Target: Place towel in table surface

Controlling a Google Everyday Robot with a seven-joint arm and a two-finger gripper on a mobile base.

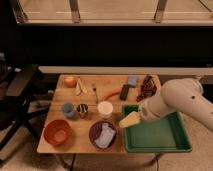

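Towel [104, 135]: white, crumpled, lying in purple bowl [92, 134] at front edge of table [54, 107]. Orange bowl [57, 132] just left, white cup [105, 108] close behind. Bare wood at left edge and mid-table. Gripper [129, 120]: just right of bowl, over left rim of green tray [160, 136]; grip state cannot be told.

On 1 desk [106, 83]: 2 bowls lower left, orange bowl [59, 132] & purple bowl [94, 130]; 3 cups mid-frame, blue cup [67, 109], dark cup [82, 110], white cup [105, 108]; 1 towel [105, 136], in the purple bowl; 1 green tray [165, 146] lower right; 1 orange fruit [70, 81], 1 blue sponge [132, 80], 1 snack bag [146, 88] along the top. 1 pincer [129, 120], at the tray's left edge.
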